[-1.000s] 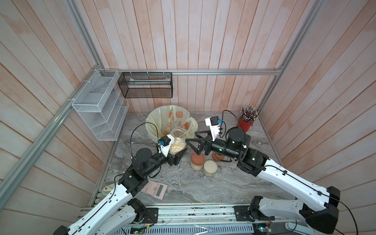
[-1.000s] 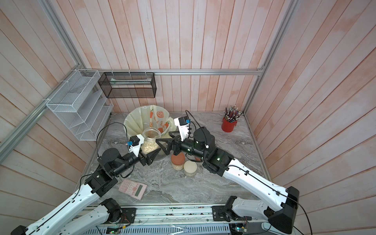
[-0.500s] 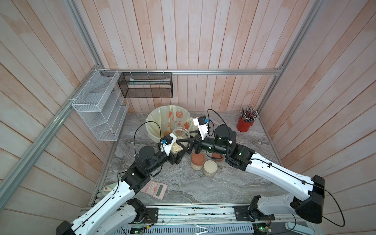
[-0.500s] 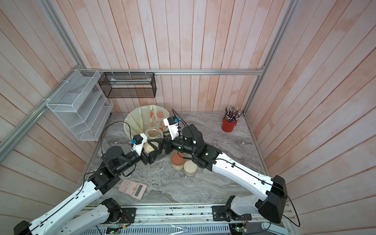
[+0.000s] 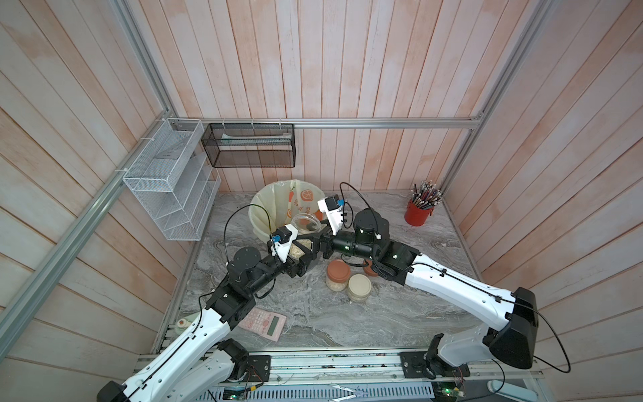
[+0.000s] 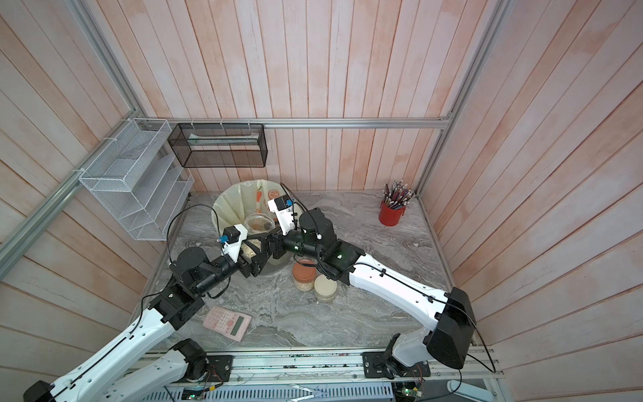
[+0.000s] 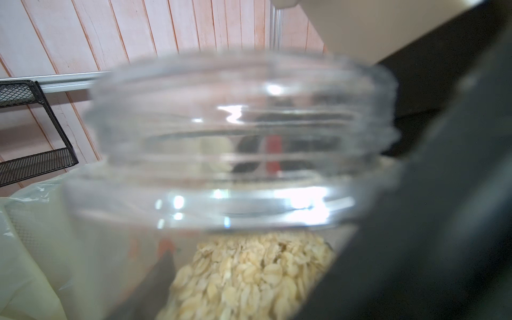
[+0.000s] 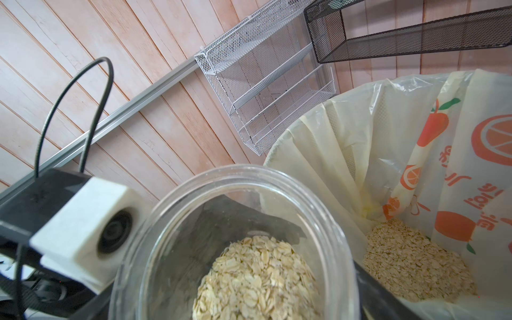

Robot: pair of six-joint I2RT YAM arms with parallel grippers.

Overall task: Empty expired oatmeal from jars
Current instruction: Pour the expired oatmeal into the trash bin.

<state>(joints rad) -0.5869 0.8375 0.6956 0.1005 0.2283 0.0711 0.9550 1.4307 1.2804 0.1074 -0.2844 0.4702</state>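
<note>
Desk: grey marbled top (image 5: 313, 313), walled in by pale wood planks.
Open jar: lidless (image 5: 305, 226), at the lined bin's (image 5: 257, 215) near rim, oatmeal (image 8: 257, 277) in its bottom.
Left claw: (image 5: 301, 255) clamped on the open jar's body.
Right claw: (image 5: 313, 240) spread wide either side of that jar; contact cannot be told.
Bin: loose oatmeal lies inside.
Other jars: orange-lidded jar (image 5: 337, 275) and cream-lidded jar (image 5: 359, 287) stand capped, side by side.
</note>
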